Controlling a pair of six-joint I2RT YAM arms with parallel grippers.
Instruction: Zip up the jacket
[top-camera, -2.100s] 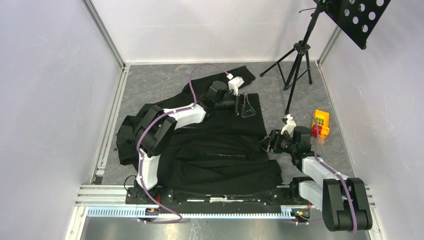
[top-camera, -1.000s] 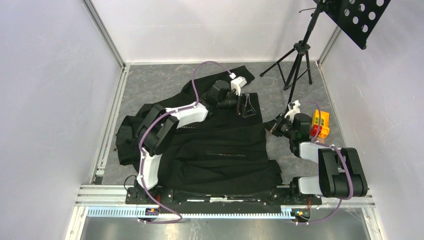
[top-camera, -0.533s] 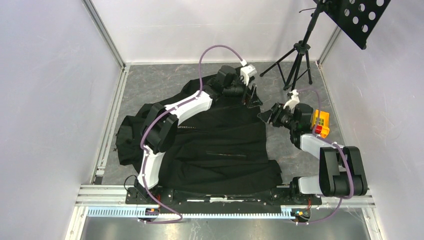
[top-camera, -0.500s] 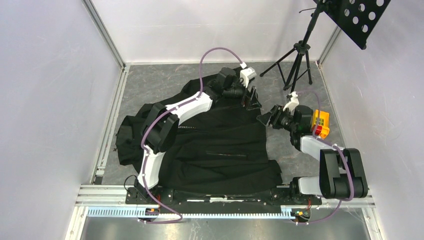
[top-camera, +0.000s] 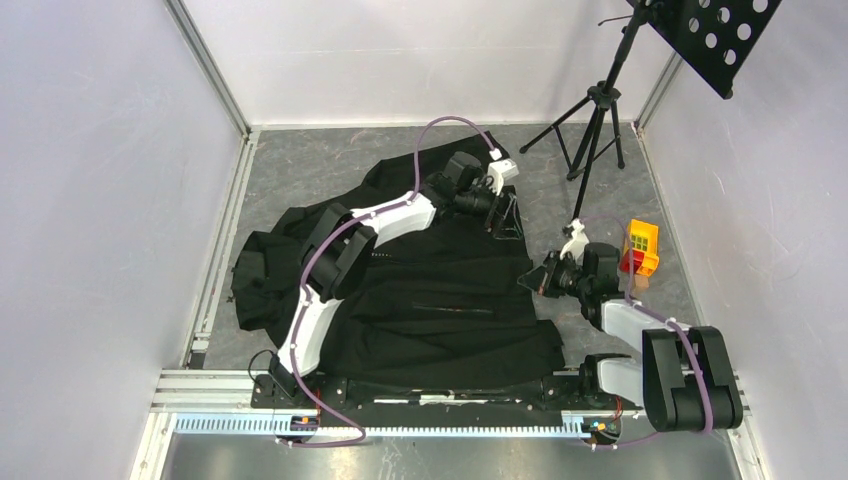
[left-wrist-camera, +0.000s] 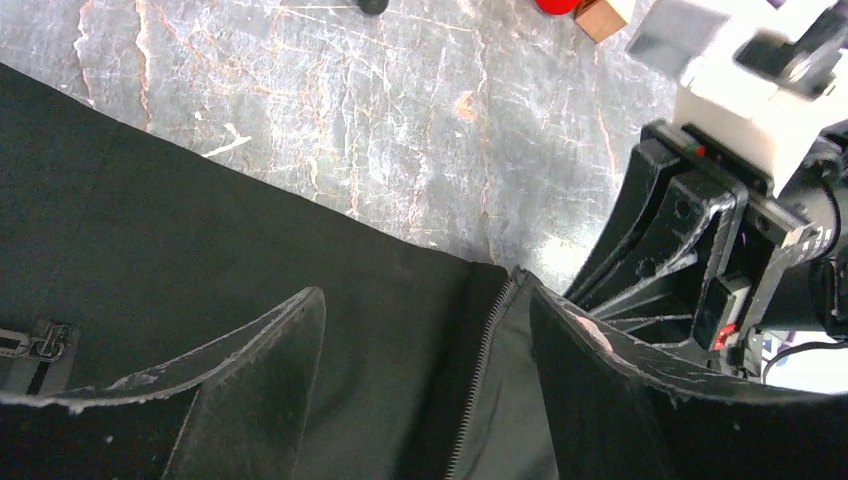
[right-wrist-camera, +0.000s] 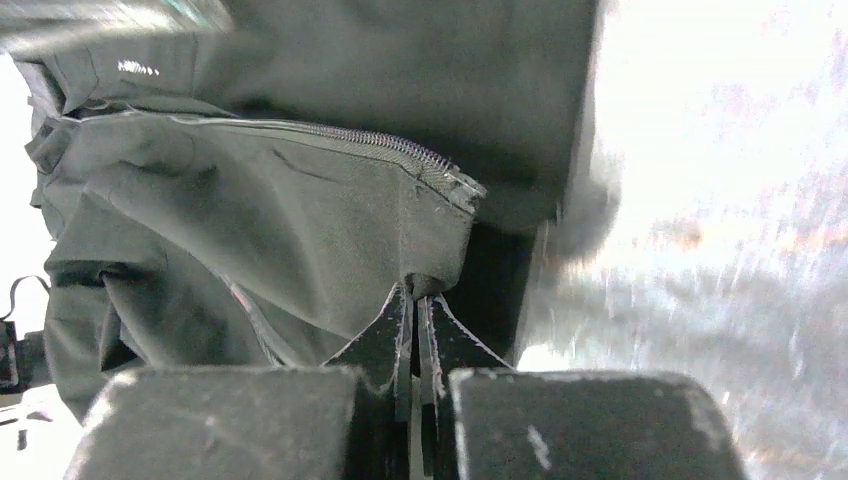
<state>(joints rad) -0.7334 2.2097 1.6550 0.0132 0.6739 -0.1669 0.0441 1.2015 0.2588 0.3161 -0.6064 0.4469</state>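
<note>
– At the centre of the table (top-camera: 330, 160)?
– The jacket (top-camera: 440, 300) lies spread, reaching the near edge.
– Pincers?
– Left gripper (left-wrist-camera: 425, 300) open above its zipper (left-wrist-camera: 480, 370), toward the far edge; right gripper (right-wrist-camera: 415, 300) closed, pinching the jacket's right-hand edge.

This is looking like a test cell in a robotics lab. Plain white panels (top-camera: 100, 200) are closing in a grey marbled worktop (top-camera: 310, 170) on three sides, with metal posts (top-camera: 205, 65) framing the corners. Two robot arms, the left arm (top-camera: 305, 330) and the right arm (top-camera: 690, 385), are sitting bolted to a metal rail (top-camera: 200, 385) at the near edge, trailing purple cables (top-camera: 455, 119). A black jacket (top-camera: 450, 320) is lying spread between them. A tripod (top-camera: 597, 110) is standing at the back right, holding up a black perforated plate (top-camera: 725, 30).
</note>
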